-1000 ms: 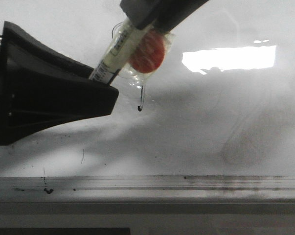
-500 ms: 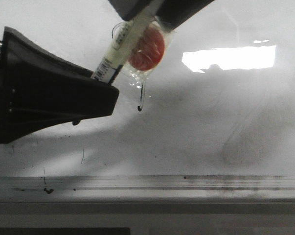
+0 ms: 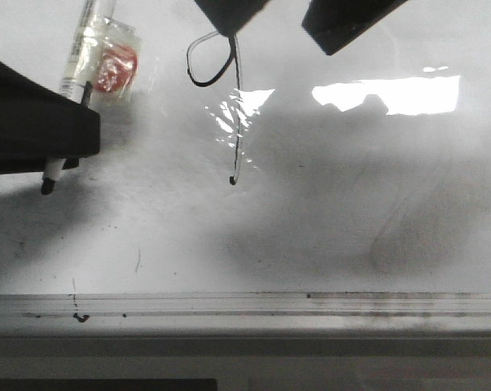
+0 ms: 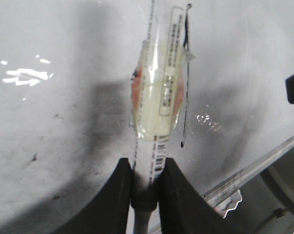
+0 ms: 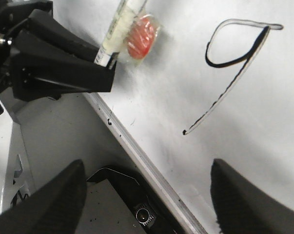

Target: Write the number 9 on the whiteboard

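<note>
The number 9 (image 3: 235, 122) is drawn in black on the whiteboard (image 3: 351, 220), with its loop at the top and a long tail ending in a dot. It also shows in the right wrist view (image 5: 234, 73), and its tail shows in the left wrist view (image 4: 186, 97). My left gripper (image 3: 74, 147) is shut on a white marker (image 3: 76, 61) left of the 9, tip down, with an orange disc in clear plastic (image 3: 115, 67) taped to it. In the left wrist view the fingers (image 4: 122, 195) clamp the marker (image 4: 159, 97). My right gripper (image 5: 147, 195) is open and empty, above the 9.
A silver rail (image 3: 310, 305) runs along the whiteboard's near edge, with black specks on it. The board is smudged grey, with a bright light glare (image 3: 383, 94) to the right. Beyond the rail in the right wrist view lies a grey surface with a dark device (image 5: 144, 214).
My right gripper has let go of the marker's upper end and opened above the 9. My left gripper has carried the marker leftward, uncovering the 9's loop.
</note>
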`<move>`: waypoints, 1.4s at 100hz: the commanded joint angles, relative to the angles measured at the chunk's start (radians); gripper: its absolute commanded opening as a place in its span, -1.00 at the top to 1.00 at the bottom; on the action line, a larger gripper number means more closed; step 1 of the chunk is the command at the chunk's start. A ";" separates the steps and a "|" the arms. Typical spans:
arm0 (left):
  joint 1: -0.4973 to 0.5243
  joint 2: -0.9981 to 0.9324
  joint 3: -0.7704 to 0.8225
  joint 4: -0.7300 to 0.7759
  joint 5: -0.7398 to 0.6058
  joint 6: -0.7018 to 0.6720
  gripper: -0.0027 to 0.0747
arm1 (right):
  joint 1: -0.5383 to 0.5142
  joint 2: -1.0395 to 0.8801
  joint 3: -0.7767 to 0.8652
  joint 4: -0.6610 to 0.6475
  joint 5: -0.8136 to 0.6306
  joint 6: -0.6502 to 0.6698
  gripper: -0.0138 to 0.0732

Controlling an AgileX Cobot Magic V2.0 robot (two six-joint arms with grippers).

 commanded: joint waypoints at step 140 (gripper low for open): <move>-0.003 -0.110 -0.031 0.044 -0.085 0.010 0.48 | -0.005 -0.199 0.017 -0.134 -0.175 0.010 0.84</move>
